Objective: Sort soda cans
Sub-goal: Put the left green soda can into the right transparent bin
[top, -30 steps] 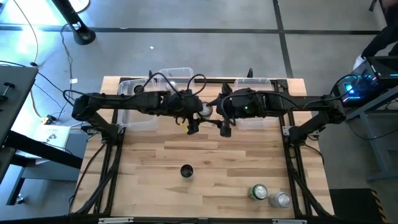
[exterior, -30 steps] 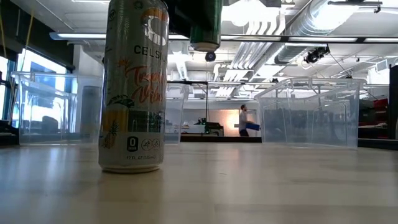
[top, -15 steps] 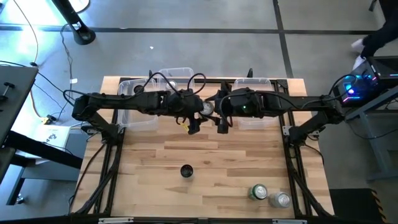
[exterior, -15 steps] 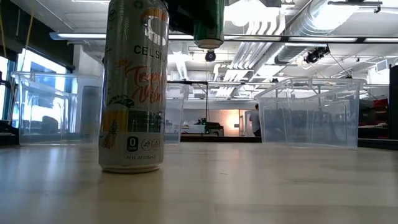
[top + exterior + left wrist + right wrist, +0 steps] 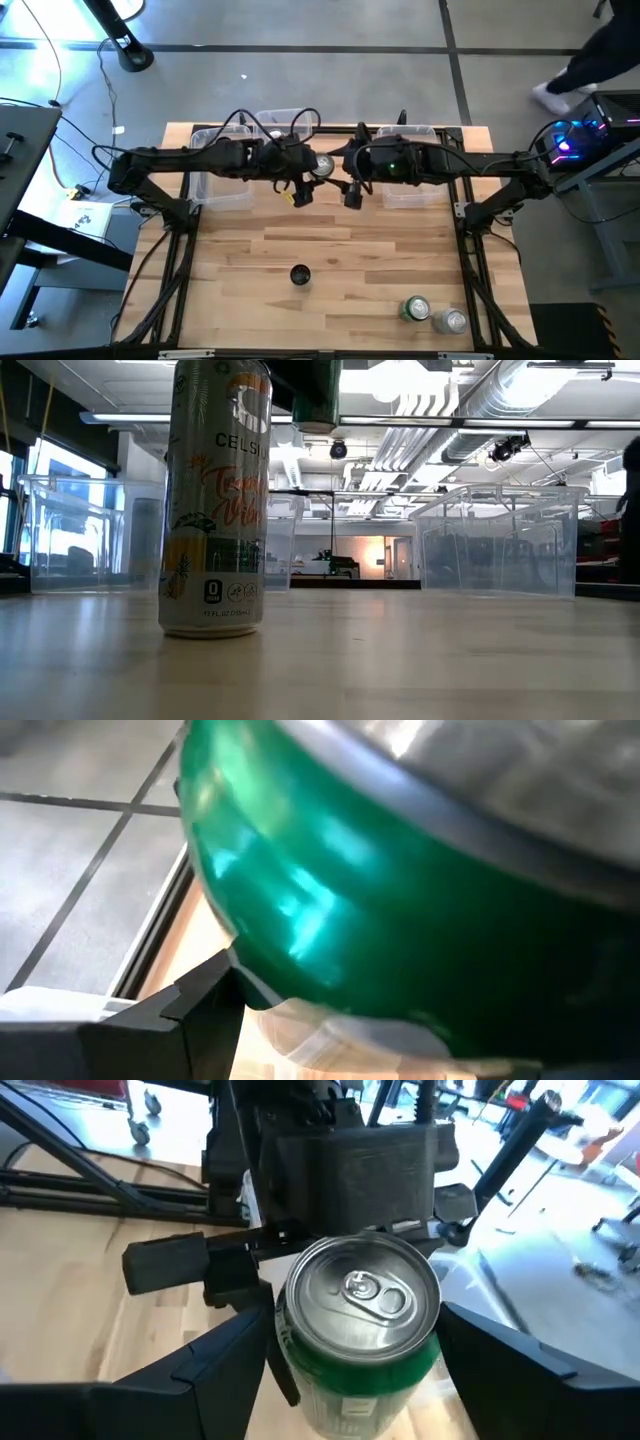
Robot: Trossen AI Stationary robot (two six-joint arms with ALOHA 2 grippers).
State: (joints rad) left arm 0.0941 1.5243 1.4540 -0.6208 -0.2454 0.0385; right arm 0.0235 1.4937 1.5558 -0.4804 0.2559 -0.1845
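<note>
A green soda can [image 5: 323, 165] with a silver top hangs in the air above the table's far middle, between the two arms. My right gripper [image 5: 358, 1322] is open around it. My left gripper [image 5: 308, 170] faces it from the left, closed on the can. The can [image 5: 380, 900] fills the left wrist view. On the table stand a black can [image 5: 300, 275], a second green can [image 5: 415, 308] and a silver can [image 5: 453, 321]. My right gripper is open around the green can's side wall [image 5: 300, 1355] just below the top rim, one finger [image 5: 225, 1375] on each side. The fingers come level from the table's right. The can stands upright in the hold, lifted clear of the table [image 5: 316, 405].
Three clear plastic bins stand along the far edge: left [image 5: 212, 150], middle [image 5: 285, 117], right [image 5: 412, 135]. In the low view a silver can [image 5: 215, 500] stands upright close to the camera. A person [image 5: 590, 60] moves beyond the far right corner.
Both grippers and the green can between them have moved toward the far edge and a little to the left. In the low view the can's bottom has risen and shifted left. A person in the room behind has walked off.
</note>
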